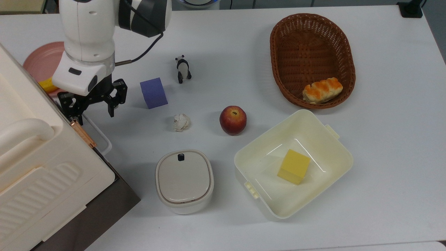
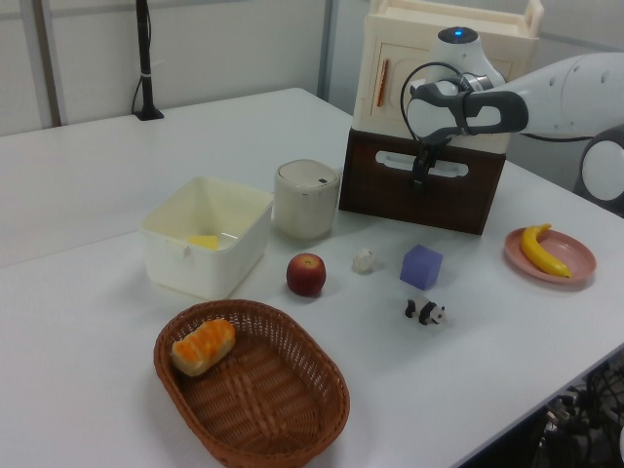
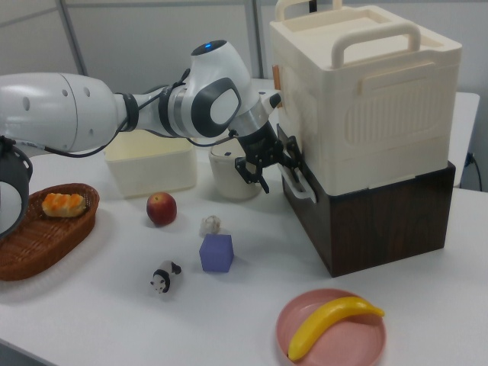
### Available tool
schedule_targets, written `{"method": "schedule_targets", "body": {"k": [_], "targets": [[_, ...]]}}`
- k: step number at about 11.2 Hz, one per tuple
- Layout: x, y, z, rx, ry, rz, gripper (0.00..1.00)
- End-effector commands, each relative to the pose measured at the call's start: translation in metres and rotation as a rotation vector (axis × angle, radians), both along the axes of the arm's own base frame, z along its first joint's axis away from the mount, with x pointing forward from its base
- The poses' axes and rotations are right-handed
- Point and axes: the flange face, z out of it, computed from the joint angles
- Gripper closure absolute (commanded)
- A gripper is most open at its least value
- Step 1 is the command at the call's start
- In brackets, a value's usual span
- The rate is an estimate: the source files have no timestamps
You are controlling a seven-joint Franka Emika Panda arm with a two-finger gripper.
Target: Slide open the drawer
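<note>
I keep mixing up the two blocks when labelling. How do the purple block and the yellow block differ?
The purple block sits on the bare table; the yellow block lies inside the cream tub. The purple block is nearer the gripper; the yellow block is farther off. Both are plain cubes of about the same size.
</note>
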Motion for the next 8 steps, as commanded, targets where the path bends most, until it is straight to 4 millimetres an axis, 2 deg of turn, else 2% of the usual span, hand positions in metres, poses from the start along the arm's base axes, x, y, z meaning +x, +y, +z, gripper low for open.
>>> {"method": "schedule_targets", "body": {"k": [1,7,8], "targets": [[0.0037,-0.0076,0.0068,-0.026,-0.030,0.016,0.25],[0.0038,0.0011,0.0158,-0.015,-0.050,0.005,0.29],[0.0040,0.0011,0.0147,-0.014,-0.049,0.001,0.33]]}}
